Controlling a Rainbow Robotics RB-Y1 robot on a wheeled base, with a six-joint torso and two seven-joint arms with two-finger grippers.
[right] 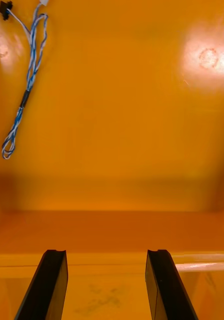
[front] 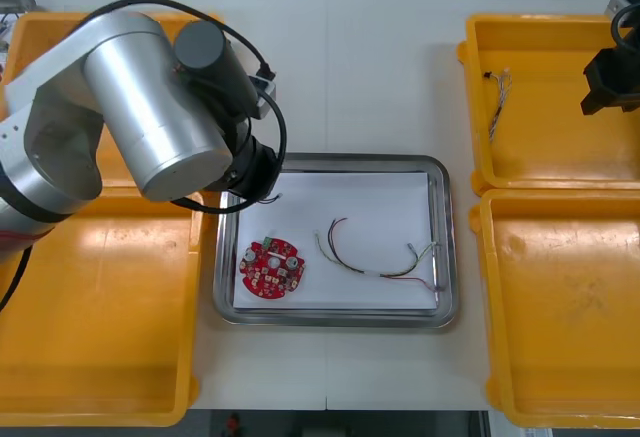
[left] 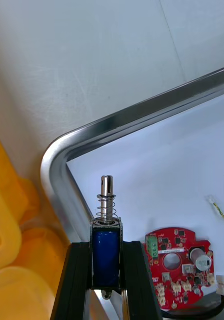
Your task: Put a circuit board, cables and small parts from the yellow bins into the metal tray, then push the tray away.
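My left hand (left: 105,247) pinches a small metal part (left: 106,225), blue-bodied with a spring, at a rounded corner of the tray (left: 117,125). Just beyond, inside the tray, lie a red circuit board (left: 179,267) and loose cables (front: 375,257); I judge those steps done. Farther off, my right hand (right: 106,252) hangs spread and empty over a yellow bin (right: 122,125) holding a twisted blue and white cable (right: 26,85). Left to do: release the part, perhaps fetch that cable, and push the tray away.

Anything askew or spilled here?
Nothing stands out. Circuit board and cables lie inside the metal tray; left gripper holds a small metal part at the tray's corner; right gripper hangs open over a yellow bin.
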